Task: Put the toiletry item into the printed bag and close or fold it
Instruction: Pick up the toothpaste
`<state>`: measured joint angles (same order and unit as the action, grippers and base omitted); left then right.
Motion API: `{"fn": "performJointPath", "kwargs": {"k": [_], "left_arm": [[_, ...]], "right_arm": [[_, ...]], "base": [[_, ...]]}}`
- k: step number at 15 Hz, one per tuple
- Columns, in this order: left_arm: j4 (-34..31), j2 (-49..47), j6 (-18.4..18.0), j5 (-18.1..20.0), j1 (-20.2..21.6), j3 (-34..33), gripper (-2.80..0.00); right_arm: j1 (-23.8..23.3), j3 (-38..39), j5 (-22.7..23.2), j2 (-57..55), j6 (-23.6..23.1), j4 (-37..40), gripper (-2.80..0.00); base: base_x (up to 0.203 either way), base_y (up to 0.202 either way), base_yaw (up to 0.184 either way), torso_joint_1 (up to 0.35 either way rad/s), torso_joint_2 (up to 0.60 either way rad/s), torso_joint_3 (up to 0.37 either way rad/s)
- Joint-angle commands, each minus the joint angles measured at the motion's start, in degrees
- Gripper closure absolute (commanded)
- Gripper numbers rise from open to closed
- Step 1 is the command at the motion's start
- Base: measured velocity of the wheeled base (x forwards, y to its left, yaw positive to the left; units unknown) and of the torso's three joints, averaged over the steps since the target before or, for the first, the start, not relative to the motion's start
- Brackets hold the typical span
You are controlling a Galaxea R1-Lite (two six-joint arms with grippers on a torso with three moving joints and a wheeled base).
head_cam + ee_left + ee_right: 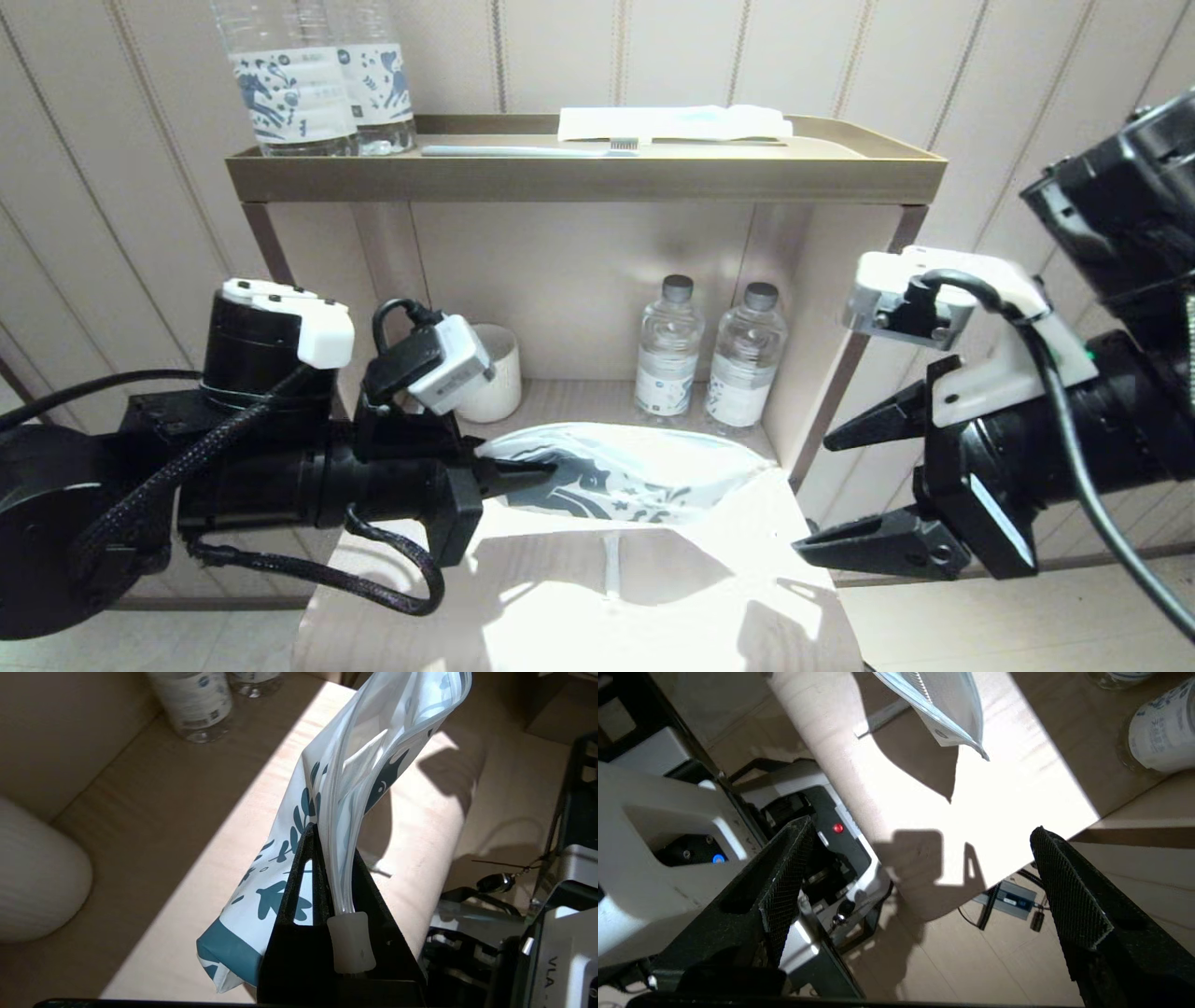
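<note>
The two-tier shelf unit fills the head view, and the work is over the sunlit front of its lower shelf. There the printed bag hangs clear of the shelf, with its long axis running across the front edge. The left gripper is clamped on its zip-strip end, and the far end droops toward the shelf's right front corner. In the left wrist view a narrow pale strip that may be the toiletry item lies on the shelf beneath the bag, so it appears not to be inside. The mouth beyond the grip gapes.

The right gripper hangs just off the shelf's right edge, jaws spread wide and holding nothing. It is the nearer hand to the bag's free end, which lies to its left and slightly higher. Sealing the zip or folding the bag appears to depend on that approach.
</note>
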<state>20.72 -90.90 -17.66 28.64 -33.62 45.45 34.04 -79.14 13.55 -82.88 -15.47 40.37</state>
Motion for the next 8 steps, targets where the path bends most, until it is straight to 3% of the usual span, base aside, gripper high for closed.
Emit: {"fn": "performJointPath", "kwargs": {"k": [1,5,8], "left_arm": [[-0.5,1.9,0.1,0.1,3.6,-0.4,0.00],[-10.2,8.1,-0.3,-3.1,4.2,-0.2,0.00],[-11.9,10.6,0.1,-7.6,4.2,-0.6,0.00]], "right_arm": [[-0.9,5.0,-0.1,2.8,4.0,-6.3,-2.80],[-0.9,6.1,0.0,3.4,13.1,-7.2,-2.80],[0.1,7.1,-0.3,3.3,16.9,-8.0,-2.80]], "base": [[0.000,0.000,0.000,0.000,0.00,0.000],[0.000,0.000,0.000,0.000,0.00,0.000],[0.000,0.000,0.000,0.000,0.00,0.000]]}}
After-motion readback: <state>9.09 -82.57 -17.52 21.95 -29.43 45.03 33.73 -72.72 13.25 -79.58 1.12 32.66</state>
